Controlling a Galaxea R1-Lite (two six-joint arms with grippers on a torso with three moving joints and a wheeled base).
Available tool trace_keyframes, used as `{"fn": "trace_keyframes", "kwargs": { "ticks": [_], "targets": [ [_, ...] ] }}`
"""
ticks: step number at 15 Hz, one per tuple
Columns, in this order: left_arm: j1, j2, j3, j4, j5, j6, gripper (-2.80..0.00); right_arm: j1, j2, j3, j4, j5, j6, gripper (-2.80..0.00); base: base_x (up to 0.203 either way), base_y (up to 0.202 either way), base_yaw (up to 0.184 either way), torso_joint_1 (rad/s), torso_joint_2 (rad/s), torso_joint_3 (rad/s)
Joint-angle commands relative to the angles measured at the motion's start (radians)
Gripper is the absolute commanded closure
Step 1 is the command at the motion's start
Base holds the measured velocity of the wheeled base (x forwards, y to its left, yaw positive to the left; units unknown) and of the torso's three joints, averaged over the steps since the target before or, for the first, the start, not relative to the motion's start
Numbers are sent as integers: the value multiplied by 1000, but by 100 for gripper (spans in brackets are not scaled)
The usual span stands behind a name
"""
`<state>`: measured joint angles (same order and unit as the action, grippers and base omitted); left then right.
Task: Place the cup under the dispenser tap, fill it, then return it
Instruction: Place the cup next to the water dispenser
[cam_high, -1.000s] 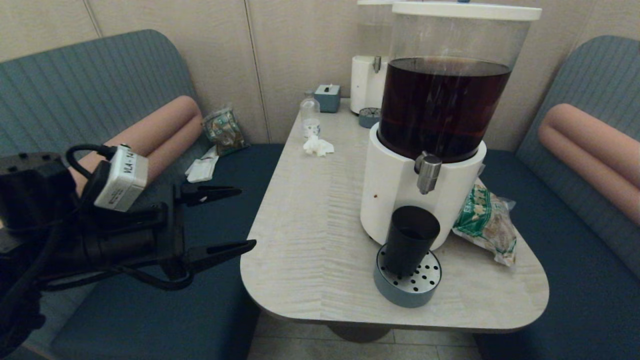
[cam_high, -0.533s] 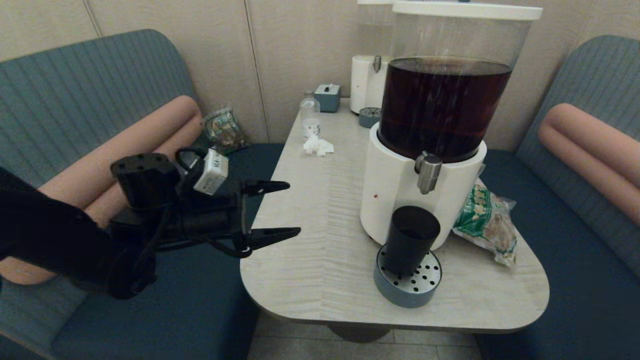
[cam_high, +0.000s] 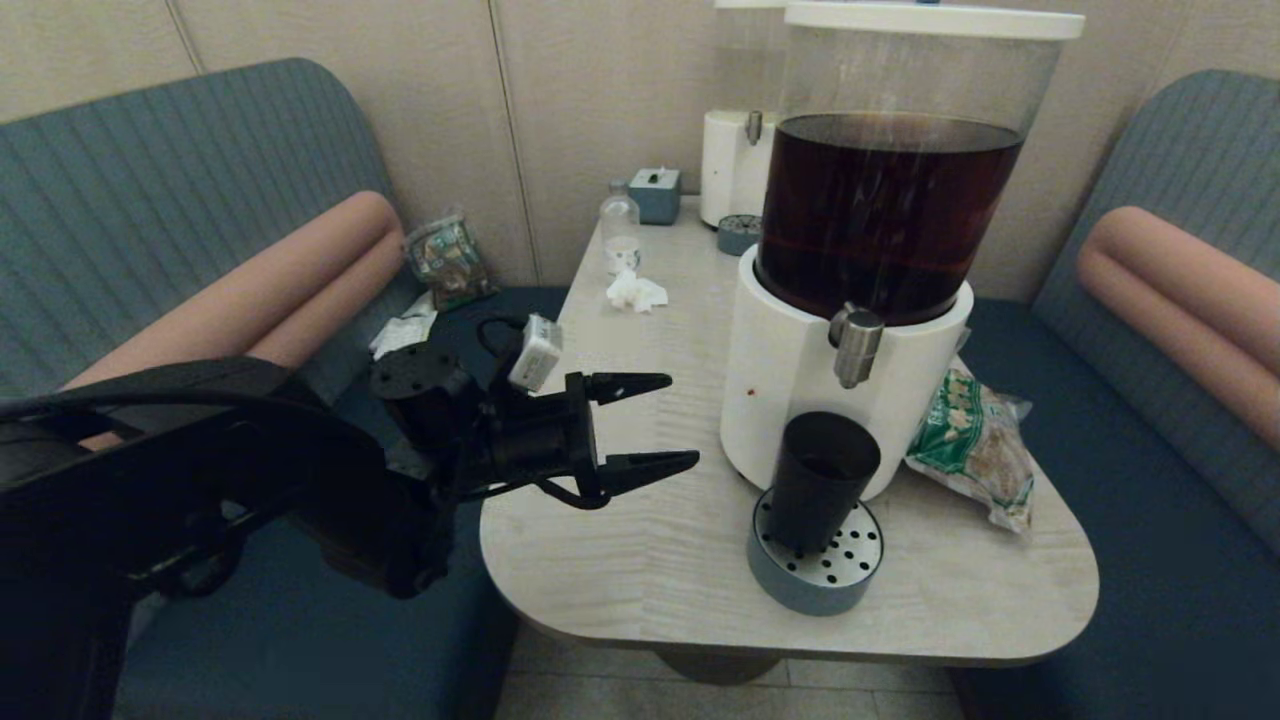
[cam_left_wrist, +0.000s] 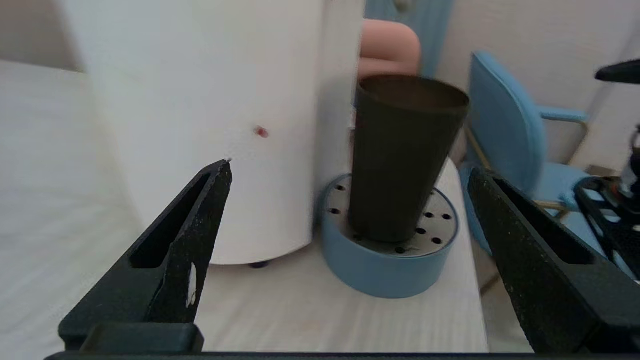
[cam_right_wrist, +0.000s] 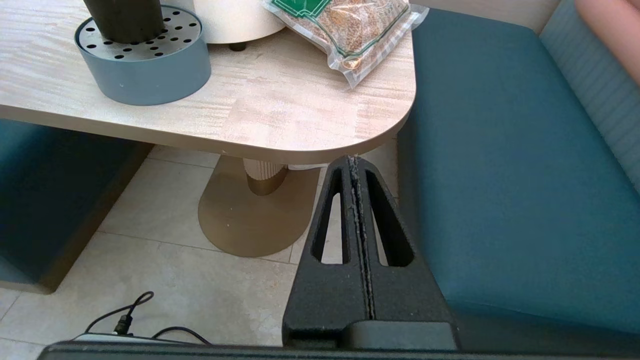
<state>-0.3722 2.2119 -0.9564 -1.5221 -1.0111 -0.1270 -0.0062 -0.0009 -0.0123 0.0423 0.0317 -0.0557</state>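
The dark cup (cam_high: 822, 480) stands upright on a round blue drip tray (cam_high: 815, 567), right below the steel dispenser tap (cam_high: 856, 345) of the white-based dispenser (cam_high: 800, 385) with brown drink. In the left wrist view the cup (cam_left_wrist: 405, 155) stands ahead, between the lines of the spread fingers. My left gripper (cam_high: 682, 420) is open over the table's left part, a short way left of the cup, holding nothing. My right gripper (cam_right_wrist: 354, 161) is shut and empty, hanging below the table's front right corner.
A sealed snack bag (cam_high: 975, 445) lies right of the dispenser. At the table's far end are a crumpled tissue (cam_high: 635, 292), a small clear bottle (cam_high: 620, 232), a blue box (cam_high: 655, 193) and a second white dispenser (cam_high: 735, 150). Blue benches flank the table (cam_high: 620, 450).
My left gripper has travelled right from beside the bench to over the table, closing on the cup, still open. The cup and the dispenser have not moved.
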Motion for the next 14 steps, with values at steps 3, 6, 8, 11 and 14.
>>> {"fn": "trace_keyframes", "kwargs": {
  "ticks": [3,6,8,11,14],
  "targets": [
    [-80,82,-75,-4,42,-4,-280,0,2,2,1,1,-1,0,0,0,0,0,0,0],
    [-129,104,-113,8,70,-5,-280,0,2,0,-1,1,-1,0,0,0,0,0,0,0],
    [-156,112,-112,8,89,-7,-280,0,2,0,-1,1,-1,0,0,0,0,0,0,0],
    [-176,112,-109,8,109,-11,-280,0,2,2,1,1,-1,0,0,0,0,0,0,0],
    [-194,126,-116,8,120,-17,-280,0,2,1,-1,1,-1,0,0,0,0,0,0,0]
  ]
}}
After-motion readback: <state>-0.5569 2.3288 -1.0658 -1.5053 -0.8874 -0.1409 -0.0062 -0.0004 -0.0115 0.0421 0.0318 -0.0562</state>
